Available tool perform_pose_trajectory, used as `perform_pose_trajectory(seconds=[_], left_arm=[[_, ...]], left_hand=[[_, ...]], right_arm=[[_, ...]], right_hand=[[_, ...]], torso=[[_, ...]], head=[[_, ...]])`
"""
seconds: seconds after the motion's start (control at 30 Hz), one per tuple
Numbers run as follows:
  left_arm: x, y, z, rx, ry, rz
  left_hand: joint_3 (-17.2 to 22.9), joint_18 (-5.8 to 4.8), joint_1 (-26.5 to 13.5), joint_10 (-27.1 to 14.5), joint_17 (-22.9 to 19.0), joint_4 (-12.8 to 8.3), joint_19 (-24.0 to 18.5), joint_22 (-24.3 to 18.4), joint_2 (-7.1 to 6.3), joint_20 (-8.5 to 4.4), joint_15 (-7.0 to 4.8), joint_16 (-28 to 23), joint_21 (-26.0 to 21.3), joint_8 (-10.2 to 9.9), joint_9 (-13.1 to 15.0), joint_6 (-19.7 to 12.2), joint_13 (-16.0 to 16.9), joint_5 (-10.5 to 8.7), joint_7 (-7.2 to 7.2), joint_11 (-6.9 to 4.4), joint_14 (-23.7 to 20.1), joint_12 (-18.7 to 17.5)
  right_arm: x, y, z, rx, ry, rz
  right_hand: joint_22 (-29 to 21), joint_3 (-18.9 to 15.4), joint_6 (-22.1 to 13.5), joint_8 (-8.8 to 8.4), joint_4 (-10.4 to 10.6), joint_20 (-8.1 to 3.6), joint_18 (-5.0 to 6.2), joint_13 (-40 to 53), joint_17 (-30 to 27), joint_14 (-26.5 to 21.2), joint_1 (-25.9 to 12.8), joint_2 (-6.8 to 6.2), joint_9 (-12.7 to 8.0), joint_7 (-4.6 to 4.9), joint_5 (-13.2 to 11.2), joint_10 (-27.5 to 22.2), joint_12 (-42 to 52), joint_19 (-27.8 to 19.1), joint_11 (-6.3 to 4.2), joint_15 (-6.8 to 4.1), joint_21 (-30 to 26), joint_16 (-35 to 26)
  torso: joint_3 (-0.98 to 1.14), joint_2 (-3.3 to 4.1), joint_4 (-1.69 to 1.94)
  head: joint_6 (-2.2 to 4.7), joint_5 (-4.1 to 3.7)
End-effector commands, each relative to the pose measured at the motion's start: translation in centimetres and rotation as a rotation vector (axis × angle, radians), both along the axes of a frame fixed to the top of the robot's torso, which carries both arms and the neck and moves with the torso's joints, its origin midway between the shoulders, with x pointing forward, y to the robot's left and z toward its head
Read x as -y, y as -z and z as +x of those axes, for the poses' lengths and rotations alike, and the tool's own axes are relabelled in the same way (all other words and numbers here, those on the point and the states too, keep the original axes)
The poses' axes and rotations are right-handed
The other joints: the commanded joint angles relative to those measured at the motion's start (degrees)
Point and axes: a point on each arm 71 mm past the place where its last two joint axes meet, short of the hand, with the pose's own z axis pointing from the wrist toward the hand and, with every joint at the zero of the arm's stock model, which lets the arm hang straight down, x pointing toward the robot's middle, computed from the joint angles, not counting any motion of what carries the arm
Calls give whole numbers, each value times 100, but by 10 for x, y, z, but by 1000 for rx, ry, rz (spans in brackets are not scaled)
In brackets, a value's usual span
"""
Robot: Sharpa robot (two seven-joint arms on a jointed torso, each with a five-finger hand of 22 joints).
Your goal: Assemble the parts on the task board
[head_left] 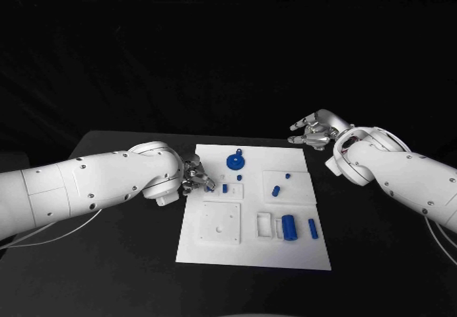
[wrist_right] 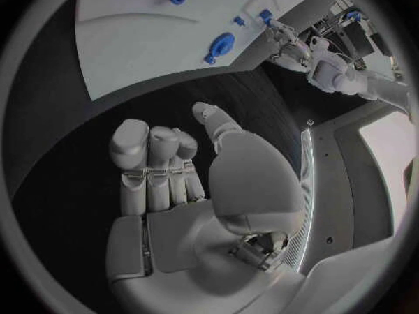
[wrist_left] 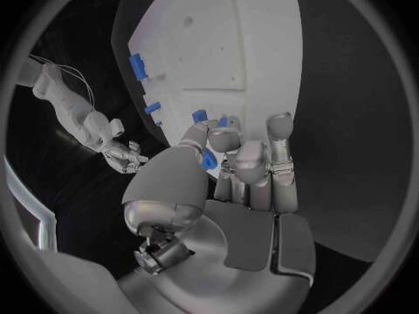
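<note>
The left hand pinches a small blue part at the task board; lower it squarely. Right hand hovers, fingers apart.

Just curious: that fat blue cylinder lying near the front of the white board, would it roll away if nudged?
Probably. The blue cylinder is round and lies on its side, so a sideways push would likely roll it. It looks rigid, small, probably light. The flat task board offers little to stop it.

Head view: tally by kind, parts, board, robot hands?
blue parts: 8
task board: 1
robot hands, left and right: 2
Total: 11
</note>
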Motion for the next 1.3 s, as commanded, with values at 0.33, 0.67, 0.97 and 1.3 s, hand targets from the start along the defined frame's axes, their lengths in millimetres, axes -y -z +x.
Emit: perform_pose_trajectory(seconds=[0.33, 0.67, 0.97, 1.3], left_arm=[[1, -5, -1, -116, 23, -12], [1, -14, 6, -110, 19, -20], [6, -18, 12, -120, 49, 2], [7, -18, 20, -100, 91, 80]], left_hand=[[487, 55, 18, -63, -43, -551, -57, 99, 71, 13, -17, -62, -56, 37, 7, 313, -42, 40, -314, -124, -13, -77], [489, 53, 16, -69, -60, -558, -66, 97, 72, 14, -16, -79, -68, 36, 0, 311, -58, 46, -311, -123, -15, -101], [491, 48, 27, -76, -65, -574, -73, 99, 72, 16, -12, -93, -86, 34, -13, 304, -69, 43, -306, -120, -15, -122], [489, 48, 32, -84, -87, -576, -78, 100, 73, 17, -10, -110, -95, 35, -16, 294, -84, 39, -303, -117, -24, -141]], right_arm=[[-2, 1, 0, -4, -10, -10], [-4, 8, 0, -16, -13, -9], [-5, 11, -1, -21, -13, -10], [-6, 11, -1, -19, -15, -12]], right_hand=[[601, 71, 38, -8, -30, -11, 76, 3, 3, 9, -31, -9, 6, -8, -2, 13, -3, 266, -37, -8, -7, -26], [599, 87, 36, -9, -39, -12, 78, 5, 5, 11, -34, -9, 6, -7, -8, 14, -1, 265, -37, -8, -16, -24], [599, 87, 36, -9, -39, -12, 78, 5, 5, 11, -34, -9, 6, -7, -8, 14, -1, 265, -37, -8, -16, -24], [598, 101, 33, -9, -45, -11, 78, 4, -1, 9, -57, -10, 6, -6, -9, 13, -2, 264, -36, -8, -17, -32]], torso=[[7, -1, 0], [14, 7, 3], [3, -1, -6], [3, -4, 1]], head=[[-27, 2], [-36, 28], [-57, 32], [-79, 37]])
